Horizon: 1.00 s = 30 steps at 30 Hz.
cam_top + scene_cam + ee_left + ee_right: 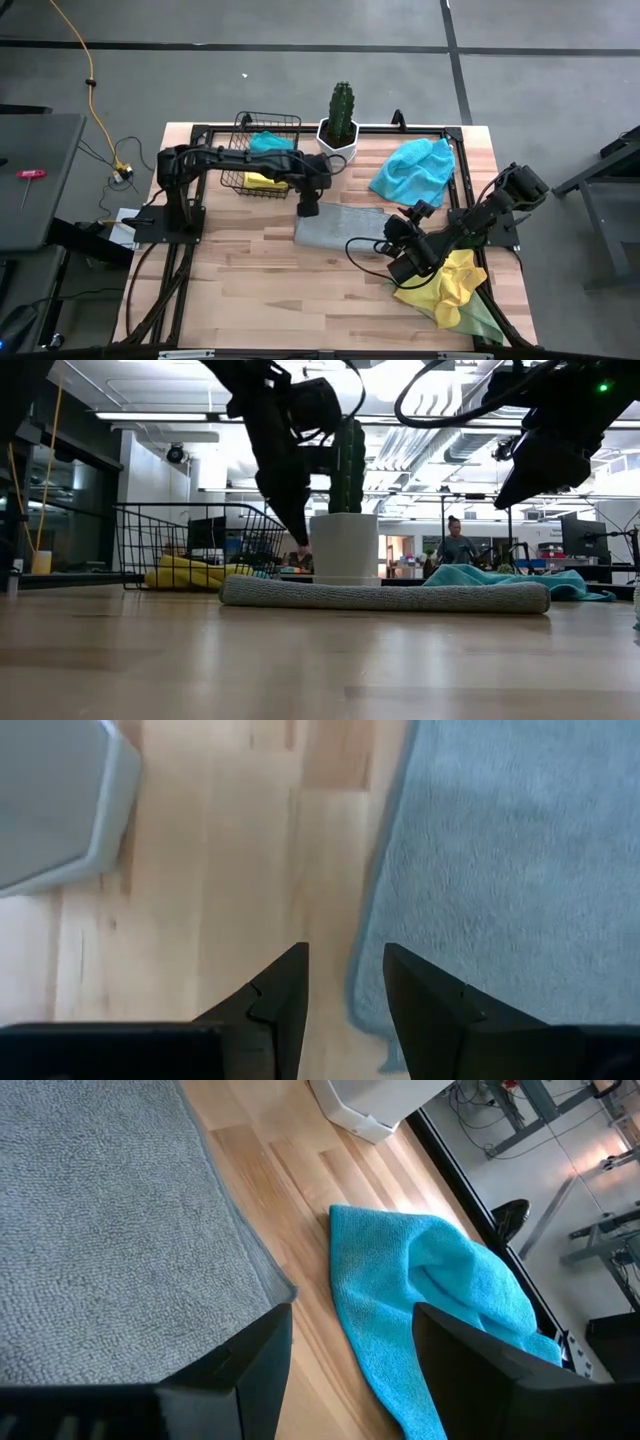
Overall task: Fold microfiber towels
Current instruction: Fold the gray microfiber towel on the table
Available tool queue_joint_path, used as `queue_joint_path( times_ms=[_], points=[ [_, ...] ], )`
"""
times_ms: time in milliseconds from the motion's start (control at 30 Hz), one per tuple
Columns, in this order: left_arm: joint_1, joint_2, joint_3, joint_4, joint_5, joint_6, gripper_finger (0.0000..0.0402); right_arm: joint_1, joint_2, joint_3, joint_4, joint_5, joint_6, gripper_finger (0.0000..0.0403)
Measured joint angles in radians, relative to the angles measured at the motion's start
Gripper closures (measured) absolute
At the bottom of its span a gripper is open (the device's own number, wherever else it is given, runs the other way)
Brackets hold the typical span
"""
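Note:
A grey microfiber towel lies folded into a flat strip on the table's middle. My left gripper hangs open just above its far left corner, fingers pointing down; one finger is over bare wood, the other over the towel's edge. My right gripper is open and raised above the towel's right end, well clear of it in the low view. A turquoise towel lies crumpled at the far right. A yellow towel rests on a pale green one at the near right.
A wire basket holding yellow and turquoise cloths stands at the far left. Beside it a cactus in a white pot stands close behind the grey towel. Bare wood stretches across the near left. A person shows far off in the room.

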Motion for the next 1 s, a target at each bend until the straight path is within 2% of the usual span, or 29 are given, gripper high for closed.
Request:
queue_joint_path(
  times_ms=[167, 300, 567, 800, 1000],
  points=[
    [-0.008, 0.001, 0.034, 0.022, 0.047, 0.132, 0.0279, 0.0, 0.0, 0.0, 0.002, 0.0, -0.001, 0.0203],
    [-0.007, 0.005, 0.046, 0.108, 0.069, 0.235, 0.028, 0.0, 0.0, 0.0, 0.008, 0.0, 0.0, 0.0203],
    [0.097, 0.084, 0.045, 0.174, 0.101, 0.305, 0.028, 0.0, 0.0, 0.0, 0.058, 0.0, -0.053, 0.0203],
    [0.15, 0.107, 0.044, 0.085, 0.136, 0.296, 0.028, 0.0, 0.0, 0.0, 0.059, 0.0, -0.053, 0.0203],
    [0.159, 0.09, 0.044, -0.056, 0.063, 0.307, 0.028, 0.0, 0.001, 0.0, 0.065, 0.0, -0.053, 0.0203]
  ],
)
